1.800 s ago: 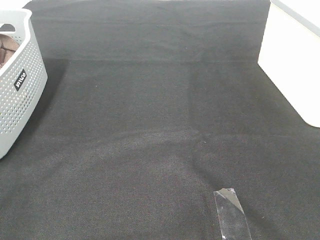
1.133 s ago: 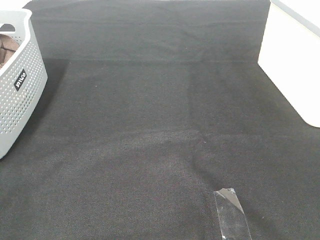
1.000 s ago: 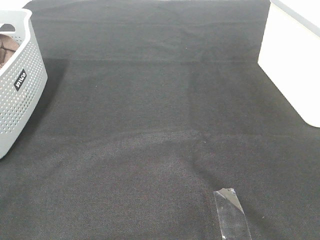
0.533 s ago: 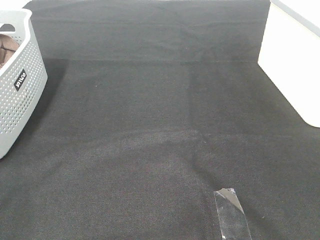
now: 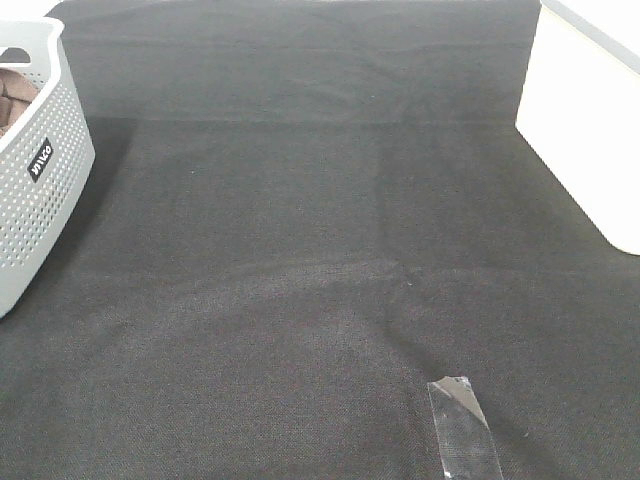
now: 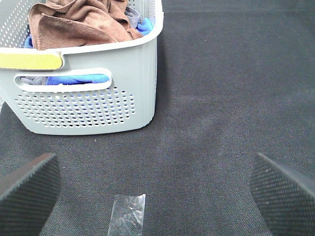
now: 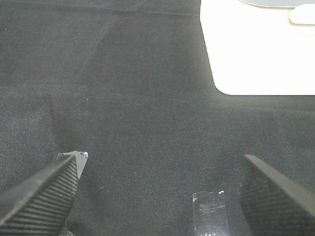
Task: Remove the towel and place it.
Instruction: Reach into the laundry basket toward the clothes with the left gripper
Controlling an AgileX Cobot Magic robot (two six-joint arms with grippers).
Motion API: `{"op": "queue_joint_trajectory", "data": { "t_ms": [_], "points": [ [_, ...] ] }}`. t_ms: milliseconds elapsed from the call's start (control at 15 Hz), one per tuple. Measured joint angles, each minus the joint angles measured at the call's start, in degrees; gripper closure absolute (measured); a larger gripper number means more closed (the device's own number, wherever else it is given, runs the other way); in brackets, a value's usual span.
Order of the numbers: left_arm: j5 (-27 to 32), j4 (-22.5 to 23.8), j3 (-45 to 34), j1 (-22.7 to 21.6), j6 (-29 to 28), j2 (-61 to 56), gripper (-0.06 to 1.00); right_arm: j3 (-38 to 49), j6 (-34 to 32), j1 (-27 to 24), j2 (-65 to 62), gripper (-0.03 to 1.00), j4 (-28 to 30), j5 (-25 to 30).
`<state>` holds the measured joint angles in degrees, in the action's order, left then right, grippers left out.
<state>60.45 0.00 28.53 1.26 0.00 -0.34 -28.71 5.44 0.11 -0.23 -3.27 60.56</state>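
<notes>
High view read from nine o'clock across to three. At nine to ten o'clock stands the grey perforated basket (image 5: 40, 170), and the towel (image 6: 78, 22) lies bunched on top inside it, not yet lifted. The left gripper (image 6: 157, 196) hangs short of the basket with its jaws spread wide and nothing between them.

Likely faults: a blue cloth (image 6: 78, 78) is packed under and beside the towel and shows through the handle slot, so a deep pinch may drag it out too. A shallow pinch on one fold may leave the rest trailing over the rim. The basket looks light – a snag at the rim or slot could tilt or slide it.

The black table cover (image 5: 300, 250) is open at centre. A strip of clear tape (image 5: 463, 430) lies at five o'clock, and a towel laid over it might catch.

The right gripper (image 7: 157, 196) is likewise wide and holds nothing, well apart from the basket. A white bin (image 5: 590, 130) fills two o'clock – it bounds the space on that side.
</notes>
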Motion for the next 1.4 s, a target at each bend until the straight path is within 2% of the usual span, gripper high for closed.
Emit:
{"op": "queue_joint_trajectory", "data": {
  "t_ms": [1400],
  "points": [
    [0.0,0.0,0.0,0.0,0.0,0.0,-0.05,0.0,0.0,0.0,0.0,0.14,0.0,0.0]
  ]
}}
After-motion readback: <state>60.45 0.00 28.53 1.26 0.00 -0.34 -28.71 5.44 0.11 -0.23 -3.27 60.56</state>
